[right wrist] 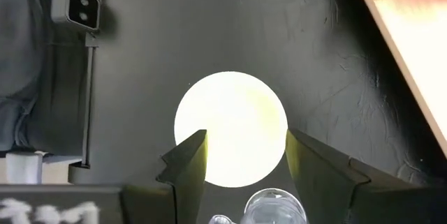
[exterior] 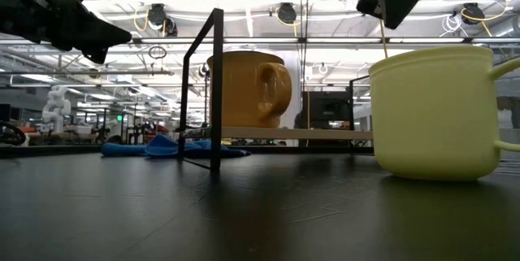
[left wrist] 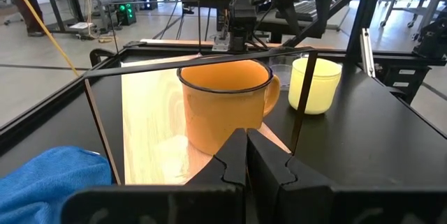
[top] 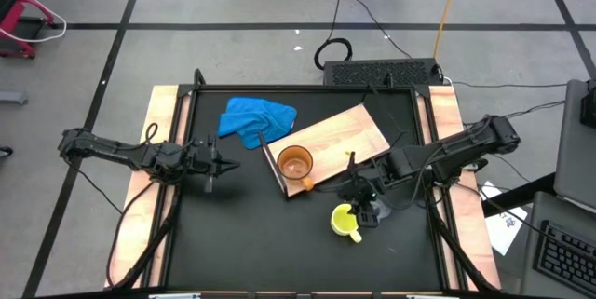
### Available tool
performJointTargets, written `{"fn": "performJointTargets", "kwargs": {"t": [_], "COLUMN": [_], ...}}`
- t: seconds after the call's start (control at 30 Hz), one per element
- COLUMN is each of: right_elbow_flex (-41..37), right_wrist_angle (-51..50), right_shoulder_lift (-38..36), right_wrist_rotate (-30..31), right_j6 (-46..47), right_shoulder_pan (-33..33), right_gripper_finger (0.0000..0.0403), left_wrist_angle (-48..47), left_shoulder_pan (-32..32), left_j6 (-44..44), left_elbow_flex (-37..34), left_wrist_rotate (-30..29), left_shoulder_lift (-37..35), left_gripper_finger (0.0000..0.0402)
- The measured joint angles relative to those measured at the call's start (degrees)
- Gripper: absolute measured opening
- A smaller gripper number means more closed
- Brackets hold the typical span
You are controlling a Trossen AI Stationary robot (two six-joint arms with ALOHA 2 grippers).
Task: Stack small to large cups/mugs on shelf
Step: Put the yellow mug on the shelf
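Pale yellow mug (exterior: pixel 435 110), handled, glossy; orange-brown mug (exterior: pixel 248 86) behind.

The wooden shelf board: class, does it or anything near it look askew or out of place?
Yes. The shelf board lies skewed, not square with the table frame, and a crumpled blue cloth lies bunched at its far left corner. The orange-brown mug stands upright on it; nothing looks spilled.

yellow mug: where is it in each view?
High: yellow mug lower centre-right, on the black table, off the wood shelf.
Low: right foreground.
Left wrist: beyond the orange mug, upper right.
Right wrist: centre, seen from above.
Shared landmark: the shelf.
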Motion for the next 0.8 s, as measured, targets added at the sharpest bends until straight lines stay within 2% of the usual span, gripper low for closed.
{"fn": "performJointTargets", "kwargs": {"t": [0.2,0.53,0.8], "right_elbow_flex": [-1.8,-5.9,-8.0], "right_wrist_angle": [-0.1,5.5,6.2], "right_shoulder_lift": [2.5,2.5,2.5], "right_wrist_rotate": [0.0,0.2,0.3], "right_j6": [-0.7,-1.7,-1.5], "right_shoulder_pan": [0.0,-0.1,-1.3], "right_gripper_finger": [0.0185,0.0185,0.0185], "left_wrist_angle": [-1.3,-1.7,-2.2], "left_shoulder_pan": [0.0,0.0,0.0], "left_j6": [0.0,-0.3,-0.4], "left_elbow_flex": [0.0,0.0,0.0], "left_wrist_rotate": [0.0,-0.1,-0.1], "left_shoulder_lift": [0.0,0.0,0.0], "left_gripper_finger": [0.0015,0.0015,0.0015]}}
